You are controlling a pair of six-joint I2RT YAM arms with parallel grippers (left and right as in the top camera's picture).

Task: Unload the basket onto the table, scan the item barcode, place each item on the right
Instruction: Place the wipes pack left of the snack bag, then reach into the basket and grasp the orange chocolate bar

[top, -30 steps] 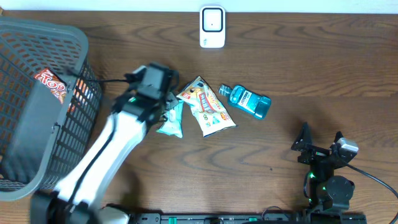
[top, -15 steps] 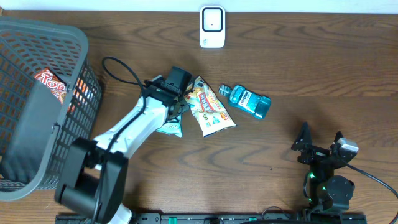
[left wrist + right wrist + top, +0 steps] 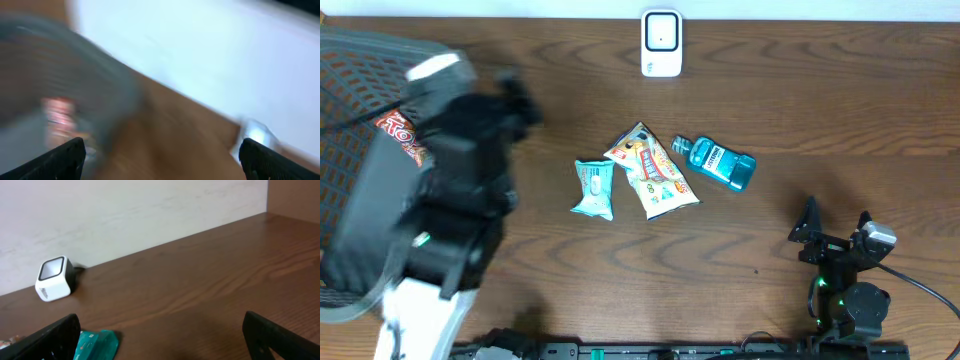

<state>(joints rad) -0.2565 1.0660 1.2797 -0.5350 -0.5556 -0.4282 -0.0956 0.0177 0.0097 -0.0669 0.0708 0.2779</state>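
left gripper (image 3: 167,160) hangs blurred over the basket (image 3: 360,60), jaws spread wide and empty, likely placed to fetch the red packet (image 3: 402,135) inside. a teal packet (image 3: 593,189), snack bag (image 3: 653,172) and bottle (image 3: 722,162) lie together mid-table, short of the scanner (image 3: 661,43). right gripper (image 3: 835,235) rests near the front, jaws spread, out of the way.

wood-grain table (image 3: 820,120), glossy white plastic scanner (image 3: 661,43), dark plastic mesh basket (image 3: 355,215), teal plastic bottle (image 3: 722,162), shiny snack packet (image 3: 652,172)

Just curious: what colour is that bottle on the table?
Teal-blue bottle, clearest in the overhead view.
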